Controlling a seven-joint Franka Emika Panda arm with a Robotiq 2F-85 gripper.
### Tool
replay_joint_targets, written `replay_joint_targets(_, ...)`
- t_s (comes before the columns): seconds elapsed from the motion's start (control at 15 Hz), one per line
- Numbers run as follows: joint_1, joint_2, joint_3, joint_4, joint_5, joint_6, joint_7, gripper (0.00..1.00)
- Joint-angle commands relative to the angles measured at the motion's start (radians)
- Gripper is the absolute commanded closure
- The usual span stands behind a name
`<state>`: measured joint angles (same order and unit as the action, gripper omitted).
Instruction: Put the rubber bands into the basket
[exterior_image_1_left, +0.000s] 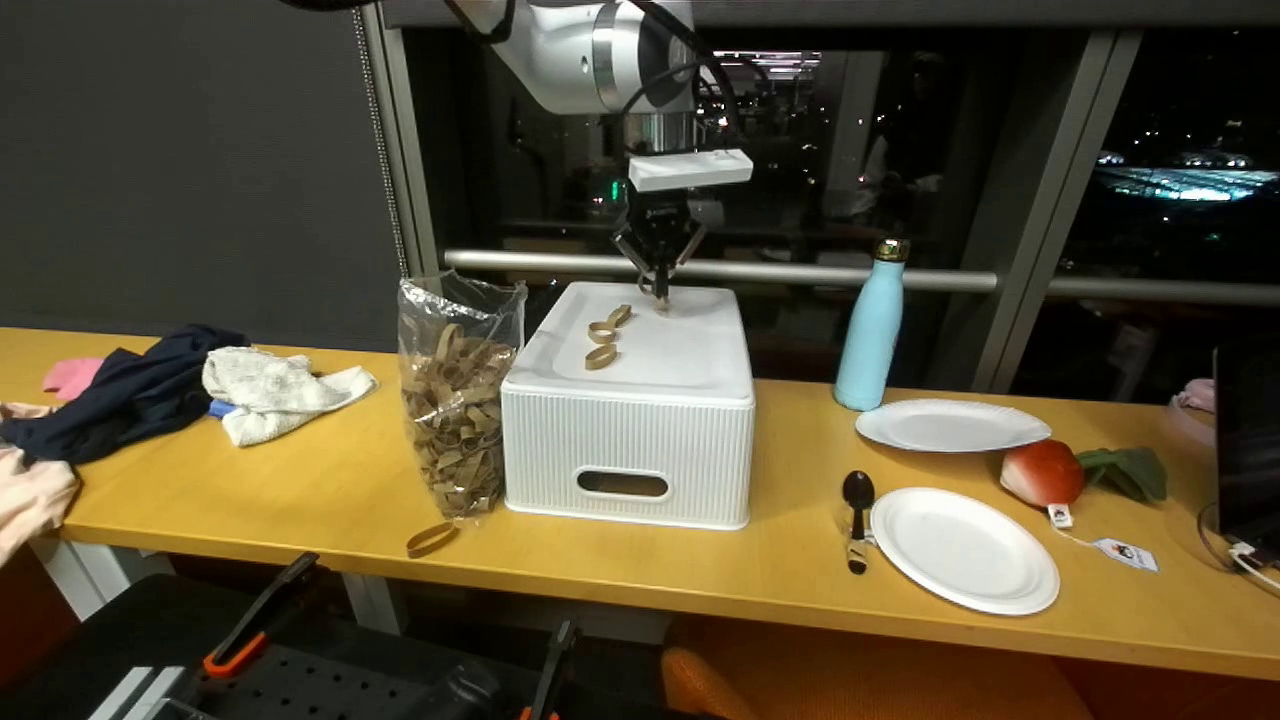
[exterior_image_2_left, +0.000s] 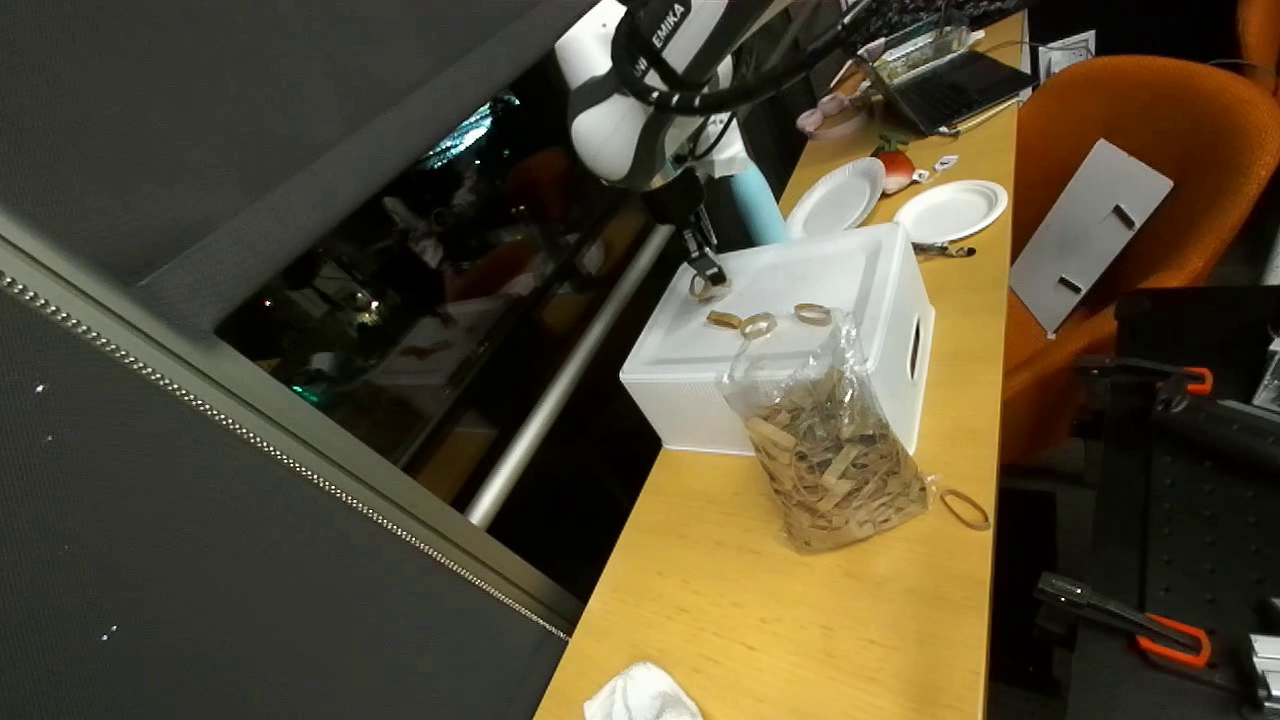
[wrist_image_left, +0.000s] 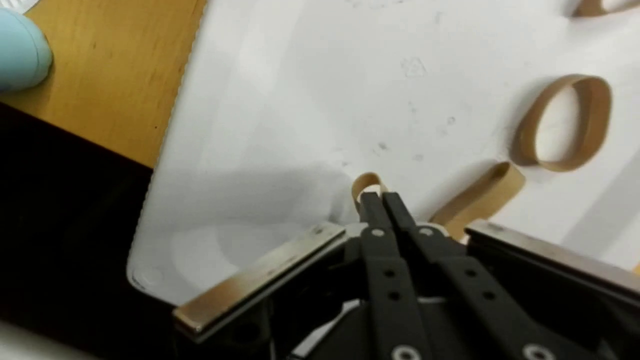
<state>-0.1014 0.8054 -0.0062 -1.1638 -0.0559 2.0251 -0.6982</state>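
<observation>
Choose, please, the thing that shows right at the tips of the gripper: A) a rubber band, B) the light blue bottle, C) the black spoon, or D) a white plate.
A, since the wrist view shows the gripper closed with a small tan rubber band at its tips, the loop jutting out past them over the white box.

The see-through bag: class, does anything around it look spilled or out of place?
Yes: a rubber band lies on the table, beside the see-through bag and near the table's edge. It looks stray: similar bands fill much of the bag, and others lie on the white box.
</observation>
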Motion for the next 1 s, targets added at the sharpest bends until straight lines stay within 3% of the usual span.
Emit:
replay_joint_targets(0.0,0.029,-0.109,0.011,-0.077,-0.034,-0.049,0.046,0.99)
replay_joint_targets(0.27,0.092,-0.253,0.002,-0.218,-0.08,-0.09,0.14,0.99)
replay_joint_targets(0.47,0.156,-0.385,-0.009,-0.382,-0.194,-0.059,0.284,0.99)
replay_joint_targets(0.93,0.259,-0.577,0.044,-0.677,-0.35,-0.049,0.528,0.99)
